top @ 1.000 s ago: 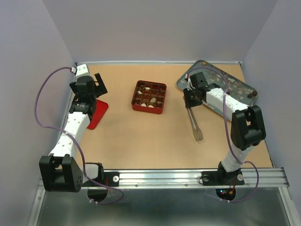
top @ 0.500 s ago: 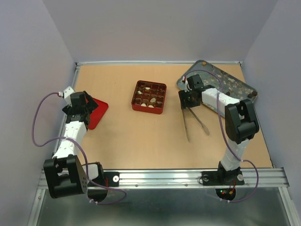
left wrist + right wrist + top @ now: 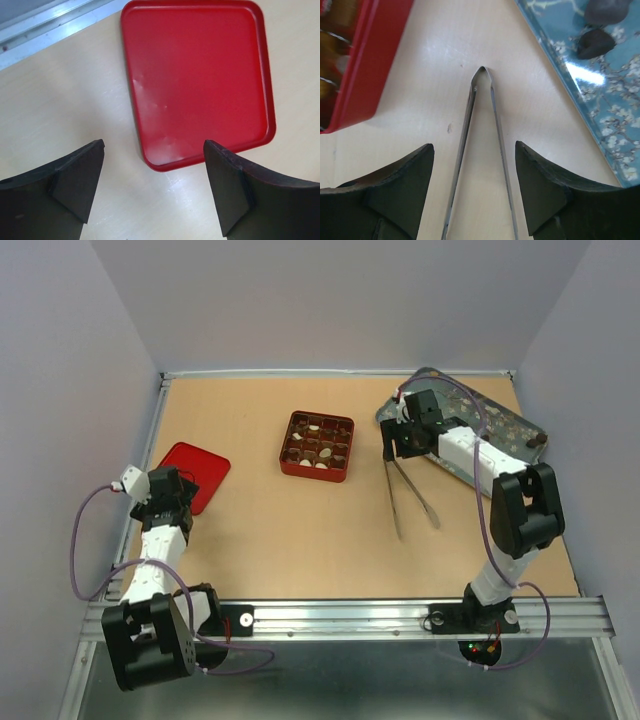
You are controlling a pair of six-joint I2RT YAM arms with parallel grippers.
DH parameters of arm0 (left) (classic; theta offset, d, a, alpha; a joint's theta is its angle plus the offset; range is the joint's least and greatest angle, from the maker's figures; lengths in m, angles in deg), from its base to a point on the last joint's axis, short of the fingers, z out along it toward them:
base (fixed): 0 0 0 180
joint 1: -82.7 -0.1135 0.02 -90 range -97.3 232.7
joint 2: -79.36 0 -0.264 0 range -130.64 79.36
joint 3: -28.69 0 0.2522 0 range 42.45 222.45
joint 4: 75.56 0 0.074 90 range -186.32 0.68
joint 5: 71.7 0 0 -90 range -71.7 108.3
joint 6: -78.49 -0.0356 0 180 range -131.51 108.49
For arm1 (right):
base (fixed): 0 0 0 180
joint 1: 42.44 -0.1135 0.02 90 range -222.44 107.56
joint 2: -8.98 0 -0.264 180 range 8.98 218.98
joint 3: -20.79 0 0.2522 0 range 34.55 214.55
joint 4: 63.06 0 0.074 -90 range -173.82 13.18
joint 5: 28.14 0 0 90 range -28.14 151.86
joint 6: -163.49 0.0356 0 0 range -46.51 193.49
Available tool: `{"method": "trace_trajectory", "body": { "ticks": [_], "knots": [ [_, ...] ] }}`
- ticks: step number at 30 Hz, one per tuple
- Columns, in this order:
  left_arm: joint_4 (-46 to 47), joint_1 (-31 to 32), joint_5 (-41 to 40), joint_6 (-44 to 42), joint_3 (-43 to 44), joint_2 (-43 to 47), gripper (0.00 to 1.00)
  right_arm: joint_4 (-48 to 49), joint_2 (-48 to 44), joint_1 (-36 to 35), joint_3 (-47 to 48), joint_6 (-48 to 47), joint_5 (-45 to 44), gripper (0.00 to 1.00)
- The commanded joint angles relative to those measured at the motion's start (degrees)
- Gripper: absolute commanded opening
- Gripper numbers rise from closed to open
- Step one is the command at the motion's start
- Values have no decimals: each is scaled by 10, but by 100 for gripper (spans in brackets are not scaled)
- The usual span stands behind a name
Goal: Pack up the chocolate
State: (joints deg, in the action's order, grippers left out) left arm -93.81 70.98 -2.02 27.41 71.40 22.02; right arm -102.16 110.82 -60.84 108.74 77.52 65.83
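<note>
Chocolate pieces (image 3: 316,444), brown and cream, sit in the cells of a red gridded box (image 3: 343,470) at mid table. Several dark chocolate pieces (image 3: 595,43) lie on the blue flowered tray (image 3: 600,115). Metal tongs (image 3: 483,145) lie flat on the table, arms spread, between the fingers of my right gripper (image 3: 475,187), which is open and apart from them. From above, the right gripper (image 3: 398,445) stands over the tongs' (image 3: 410,495) hinge end. My left gripper (image 3: 155,192) is open and empty, just short of a red lid (image 3: 200,80).
The red lid (image 3: 196,475) lies flat at the left, near the table's left rail. The flowered tray (image 3: 505,425) sits at the back right under my right forearm. The box's edge (image 3: 362,70) shows at the upper left of the right wrist view.
My right gripper opened and let go of the tongs, which now lie spread on the table. The left arm pulled back toward the near left, uncovering the red lid.
</note>
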Motion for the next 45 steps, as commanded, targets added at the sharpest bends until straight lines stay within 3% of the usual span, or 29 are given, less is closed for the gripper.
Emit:
{"method": "trace_trajectory", "body": {
  "ticks": [1,5,17,26,33,35,39,45],
  "knots": [
    [22,-7,-17,38,-24,-1,89,29,-59,4,14,5,8,71],
    [56,-18,-5,33,-33,-29,78,30,-70,4,13,9,20,71],
    [96,-46,47,13,3,-167,66,31,-92,5,13,10,24,71],
    [99,-65,81,3,27,-227,38,31,-105,5,13,8,19,71],
    [80,-66,79,-7,44,-247,29,32,-118,8,15,5,19,71],
    [76,-66,81,-9,50,-254,24,31,-119,9,15,5,18,71],
    [74,-66,84,-15,52,-256,0,32,-118,10,17,4,21,71],
    [77,-65,113,-29,54,-243,0,32,-112,10,17,5,25,71]
  ]
}}
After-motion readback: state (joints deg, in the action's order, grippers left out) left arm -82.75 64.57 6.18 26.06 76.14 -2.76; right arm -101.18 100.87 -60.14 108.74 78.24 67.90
